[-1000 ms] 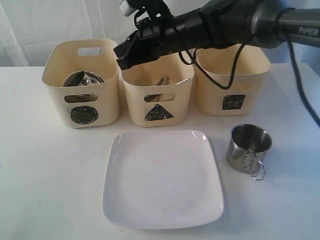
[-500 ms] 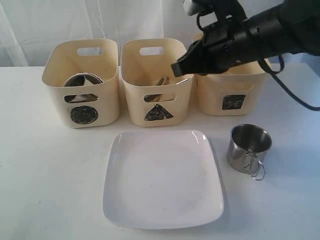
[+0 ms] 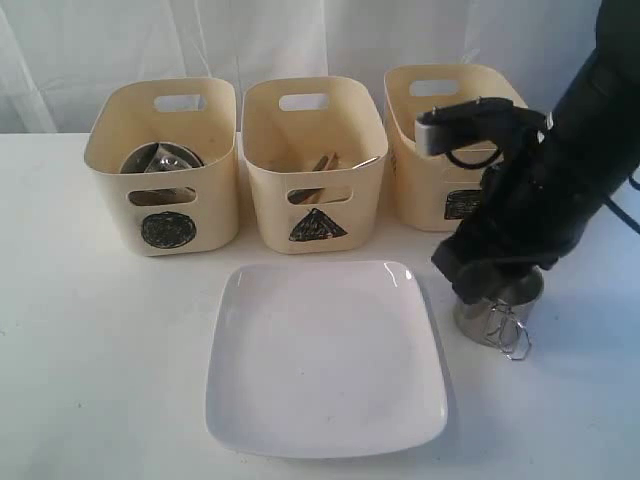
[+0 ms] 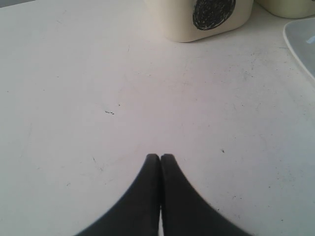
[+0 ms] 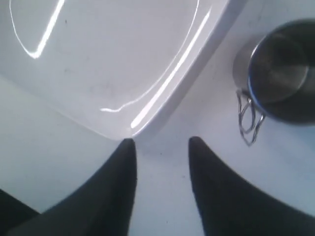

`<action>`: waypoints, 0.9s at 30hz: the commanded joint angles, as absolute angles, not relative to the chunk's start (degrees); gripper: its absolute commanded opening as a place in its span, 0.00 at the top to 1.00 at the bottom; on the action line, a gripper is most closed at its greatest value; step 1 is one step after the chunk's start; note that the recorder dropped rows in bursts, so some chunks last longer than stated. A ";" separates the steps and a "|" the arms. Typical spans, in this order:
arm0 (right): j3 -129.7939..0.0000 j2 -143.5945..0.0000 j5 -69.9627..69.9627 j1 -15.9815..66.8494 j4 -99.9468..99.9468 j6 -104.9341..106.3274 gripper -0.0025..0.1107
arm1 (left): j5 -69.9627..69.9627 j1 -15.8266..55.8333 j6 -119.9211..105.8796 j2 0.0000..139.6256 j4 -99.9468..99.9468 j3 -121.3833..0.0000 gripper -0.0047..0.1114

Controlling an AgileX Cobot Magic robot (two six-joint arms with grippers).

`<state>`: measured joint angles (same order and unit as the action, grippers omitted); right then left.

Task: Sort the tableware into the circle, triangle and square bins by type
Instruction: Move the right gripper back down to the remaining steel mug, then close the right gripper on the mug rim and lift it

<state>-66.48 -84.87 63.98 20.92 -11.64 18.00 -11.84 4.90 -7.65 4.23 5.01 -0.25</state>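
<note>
Right hand [image 5: 161, 141]: open, empty, over the white counter [image 3: 100, 350] between the large white square plate [image 3: 325, 360] and the steel handled mug [image 5: 280, 73]. Left hand [image 4: 160, 156]: closed, empty.

White table [image 3: 90, 380], matte, with a few small dark specks showing in the left wrist view. Three cream plastic bins stand on it in a row across the upper part of the exterior frame: circle bin [image 3: 110, 205] upper left, triangle bin [image 3: 268, 210] upper centre, square bin [image 3: 412, 195] upper right, partly hidden. Narrow gaps between neighbours. Large white square plate [image 3: 325, 365] lies flat at lower centre, below the triangle bin, apart from it. Steel handled mug [image 3: 474, 322] stands upright at right centre, near the plate's right edge but not touching, wire handle toward the frame's bottom, rim partly covered.
</note>
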 commanded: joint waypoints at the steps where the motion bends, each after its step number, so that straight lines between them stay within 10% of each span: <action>1: -63.27 -84.87 65.06 20.54 -10.22 16.25 0.49 | -12.07 4.73 -7.55 3.95 5.45 0.00 0.96; 27: -56.48 -97.33 47.10 20.54 3.64 -5.26 0.52 | -12.07 4.73 -7.55 3.95 5.38 0.00 0.96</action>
